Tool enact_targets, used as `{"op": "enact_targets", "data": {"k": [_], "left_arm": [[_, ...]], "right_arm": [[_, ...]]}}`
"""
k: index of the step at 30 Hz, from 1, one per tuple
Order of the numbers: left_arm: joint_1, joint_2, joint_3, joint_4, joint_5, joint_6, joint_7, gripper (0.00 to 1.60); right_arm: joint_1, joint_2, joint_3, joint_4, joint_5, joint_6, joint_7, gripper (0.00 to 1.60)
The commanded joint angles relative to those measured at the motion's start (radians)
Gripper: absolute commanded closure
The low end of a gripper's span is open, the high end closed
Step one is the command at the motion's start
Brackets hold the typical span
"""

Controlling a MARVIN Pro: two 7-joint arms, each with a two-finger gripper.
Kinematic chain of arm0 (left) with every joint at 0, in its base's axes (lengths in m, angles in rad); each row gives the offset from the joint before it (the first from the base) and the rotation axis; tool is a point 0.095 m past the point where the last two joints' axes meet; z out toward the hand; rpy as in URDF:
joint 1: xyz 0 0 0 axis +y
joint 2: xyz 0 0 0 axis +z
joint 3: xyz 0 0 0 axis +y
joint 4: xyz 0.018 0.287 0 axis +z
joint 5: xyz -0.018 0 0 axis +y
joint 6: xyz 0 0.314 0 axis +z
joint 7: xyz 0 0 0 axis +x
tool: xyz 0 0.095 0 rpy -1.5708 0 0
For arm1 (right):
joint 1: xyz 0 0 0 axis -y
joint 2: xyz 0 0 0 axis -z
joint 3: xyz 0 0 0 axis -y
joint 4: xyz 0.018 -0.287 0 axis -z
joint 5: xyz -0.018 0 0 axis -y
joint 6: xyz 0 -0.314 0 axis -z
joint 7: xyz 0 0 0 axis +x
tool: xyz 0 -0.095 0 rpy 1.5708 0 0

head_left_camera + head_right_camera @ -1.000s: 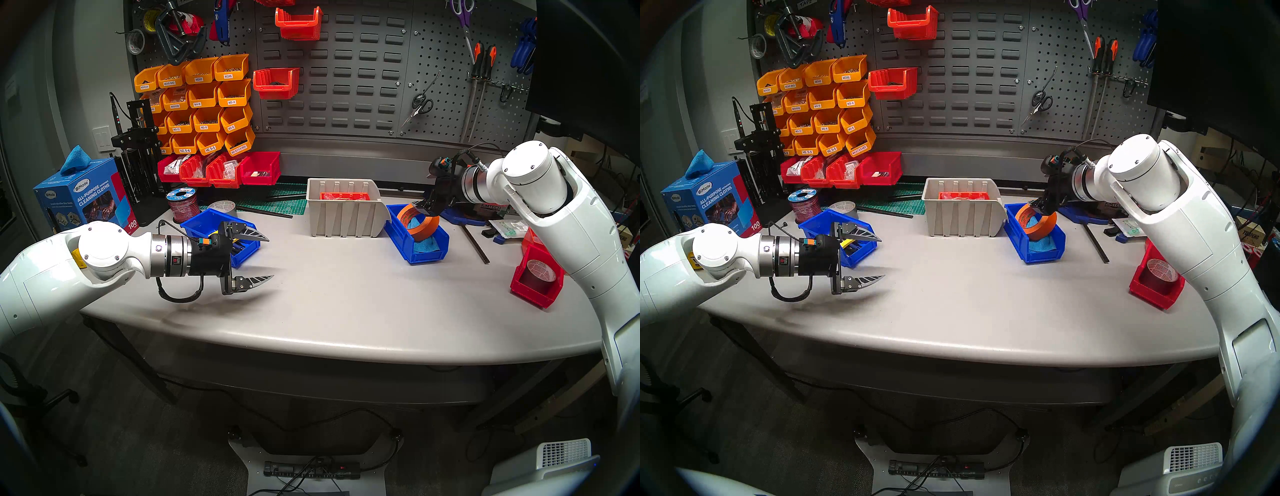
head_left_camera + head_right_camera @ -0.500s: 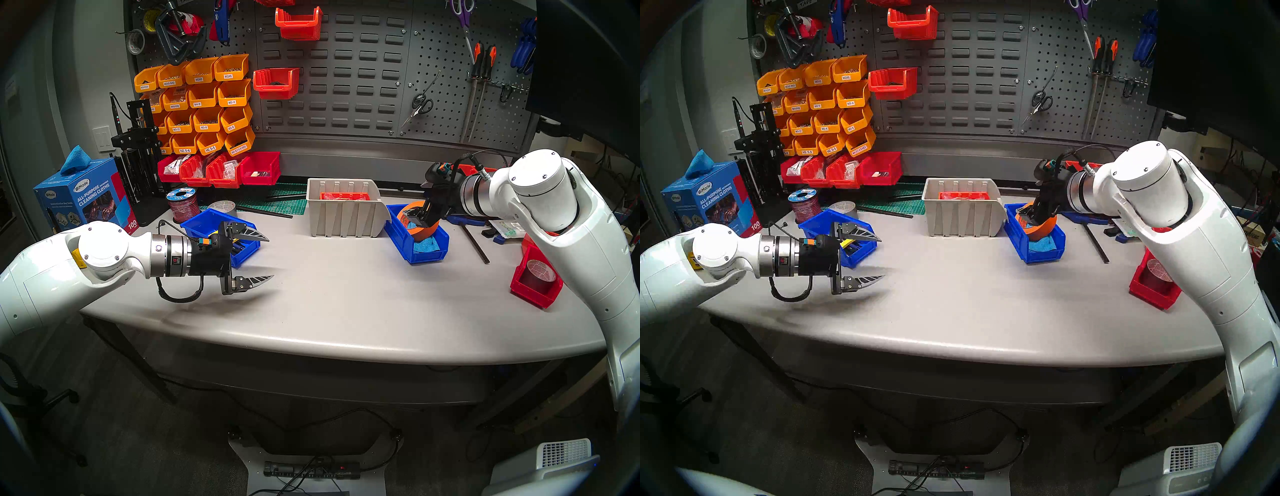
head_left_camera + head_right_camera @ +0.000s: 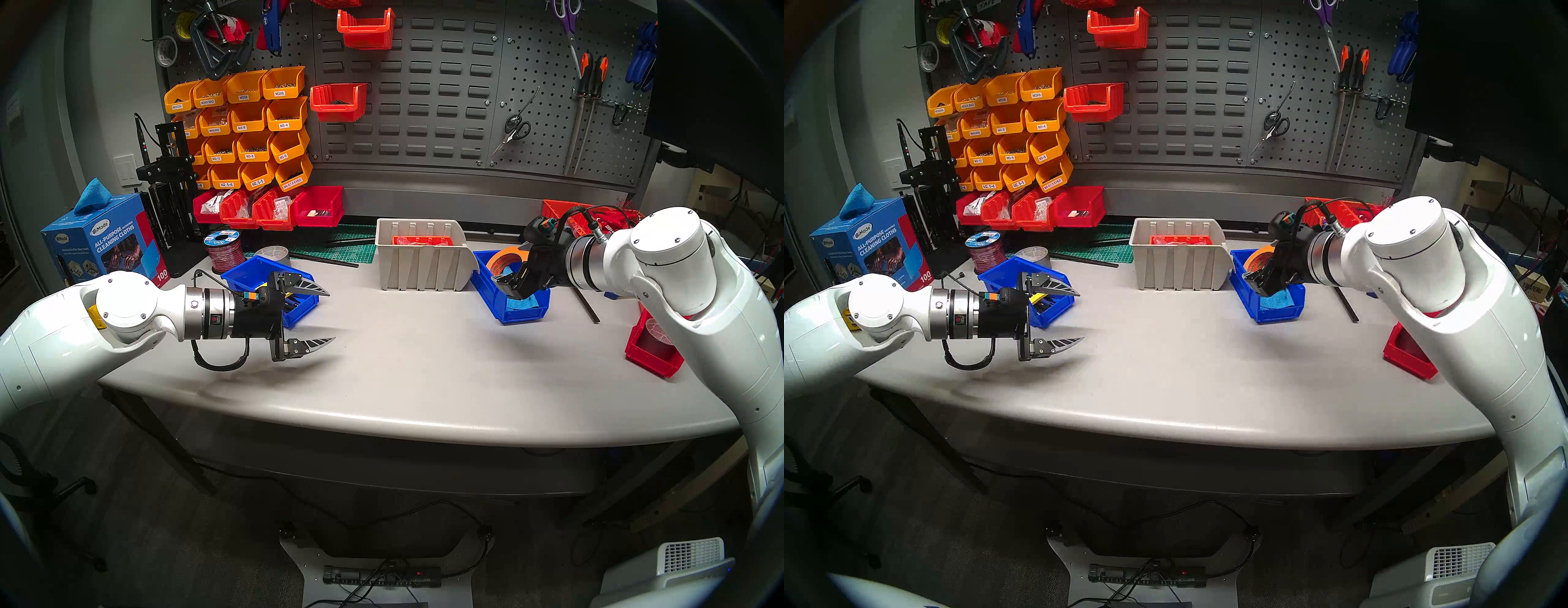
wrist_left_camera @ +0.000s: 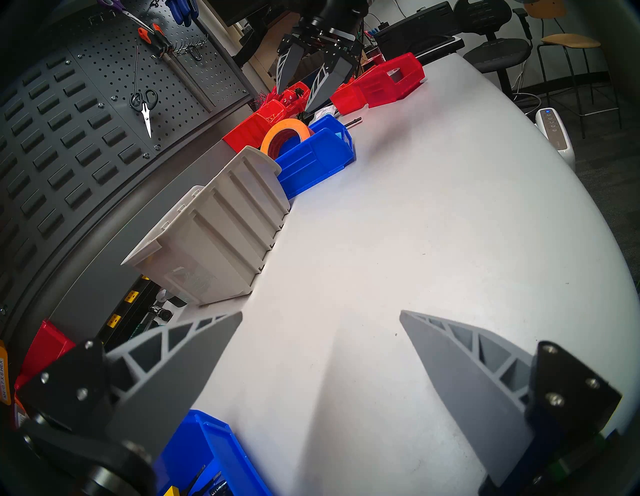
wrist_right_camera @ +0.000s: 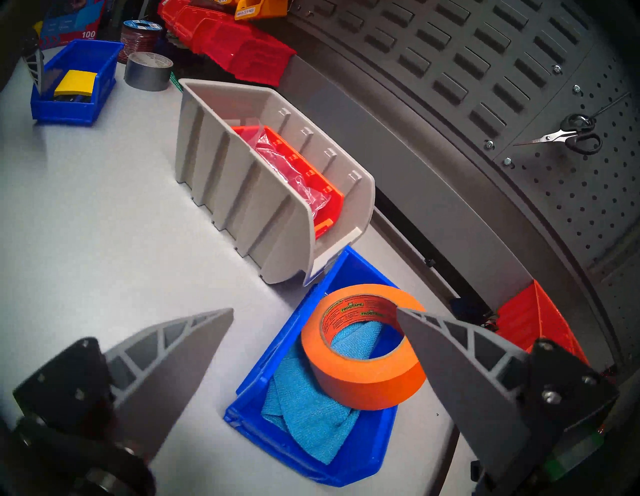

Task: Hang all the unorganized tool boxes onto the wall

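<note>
Several tool boxes stand on the table. One blue bin [image 3: 254,271] [image 5: 74,79] lies behind my left gripper [image 3: 331,316] [image 4: 321,312], which hovers open and empty. The beige ribbed bin [image 3: 424,263] [image 4: 214,242] [image 5: 242,187] holds a red insert. Touching its right end is the other blue bin [image 3: 517,312] [image 4: 315,159] [image 5: 311,450], holding an orange tape roll [image 5: 360,374] tilted on blue cloth. My right gripper [image 3: 509,286] [image 5: 315,309] hangs open just above this bin, gripping nothing. The wall [image 3: 424,85] [image 5: 467,52], a slotted grey panel, rises behind.
Two red bins [image 3: 365,27] hang on the panel, beside orange labelled bins [image 3: 242,127]. A loose red bin [image 3: 653,352] sits under my right forearm. A grey tape roll [image 3: 275,254], wire spool [image 3: 225,250] and black bar [image 3: 587,303] lie on the table.
My right arm swung forward and down, bringing its gripper from behind the right blue bin to over its middle. The orange tape roll now leans further back. The left arm has not moved.
</note>
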Motion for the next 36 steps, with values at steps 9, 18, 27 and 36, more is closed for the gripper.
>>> {"op": "enact_targets", "data": {"k": [9, 18, 27, 36], "left_arm": [[-0.01, 0.001, -0.009, -0.002, -0.001, 0.0, 0.0, 0.0], [-0.011, 0.001, -0.009, -0.002, -0.001, 0.0, -0.001, 0.0], [-0.011, 0.001, -0.009, -0.002, -0.001, 0.0, -0.001, 0.0], [-0.011, 0.001, -0.009, -0.002, -0.001, 0.0, -0.001, 0.0]], "right_arm": [[-0.213, -0.023, 0.114, -0.088, 0.1, -0.047, -0.186, 0.0], [-0.29, -0.058, 0.166, -0.099, 0.109, -0.105, -0.221, 0.0], [-0.338, -0.093, 0.155, -0.097, 0.102, -0.164, -0.253, 0.0], [-0.357, -0.117, 0.149, -0.067, 0.094, -0.225, -0.262, 0.0]]}}
